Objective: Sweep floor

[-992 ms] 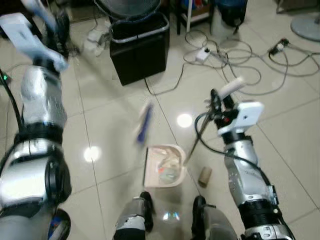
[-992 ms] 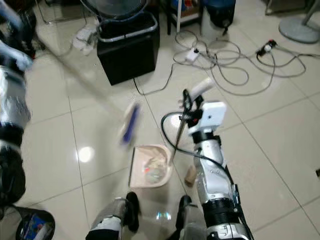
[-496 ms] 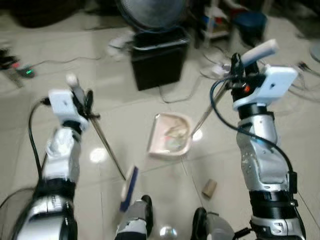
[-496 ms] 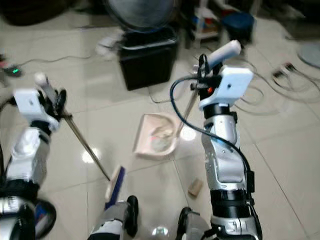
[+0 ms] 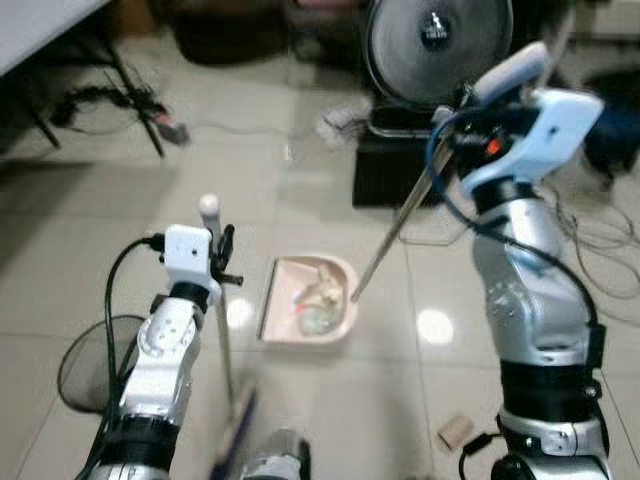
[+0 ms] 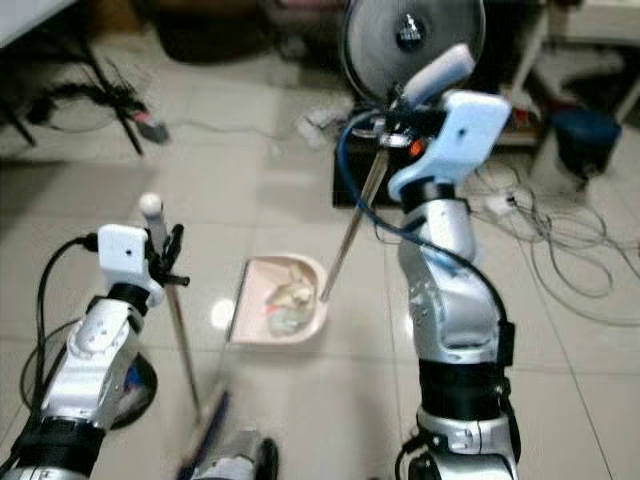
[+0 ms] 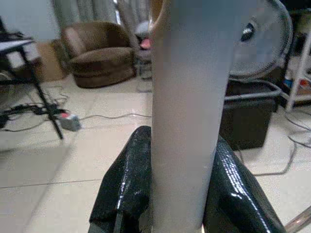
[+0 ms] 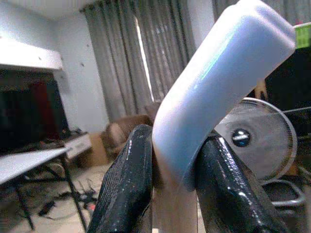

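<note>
A pink dustpan (image 5: 330,325) with scraps in it is held above the tiled floor ahead of me. Its thin metal rod (image 5: 395,232) slants up to a white grip (image 8: 214,92), and my right gripper (image 5: 462,128) is shut on that grip, raised high on the right. My left gripper (image 5: 223,263) is shut on the grey broom handle (image 7: 184,121), held nearly upright just left of the dustpan, with its white knob (image 5: 208,205) on top. The broom's brush (image 5: 234,440) is a blur near my feet. Black fingers (image 7: 126,189) press both sides of the handle.
A black bin (image 5: 392,172) stands behind the dustpan under a round fan (image 5: 436,40). A cardboard roll (image 5: 455,432) lies on the floor by my right leg. A dark round mesh thing (image 5: 80,362) lies at left. Cables (image 6: 560,250) sprawl at right; table legs (image 5: 130,95) rise at back left.
The camera has tilted up and shifted. My left arm has come down and in, bringing the broom upright beside the dustpan. My right arm has risen higher with the dustpan's grip.
</note>
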